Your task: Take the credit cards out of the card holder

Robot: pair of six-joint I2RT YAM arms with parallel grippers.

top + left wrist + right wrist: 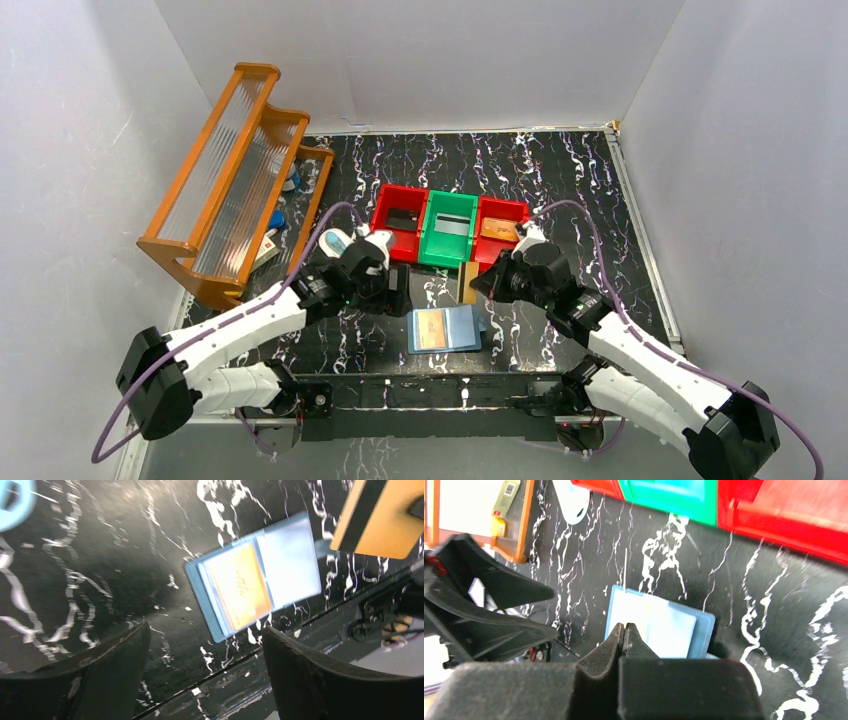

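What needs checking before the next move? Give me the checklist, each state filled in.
1. Right claw shut on the tan card: ok.
2. Tan card out of the wallet: ok.
3. Left claw open and empty: ok.
4. Wallet flat on the table: ok.
5. Wallet emptied: not ok; an orange card sits in its pocket.
6. More cards behind that one: cannot tell.
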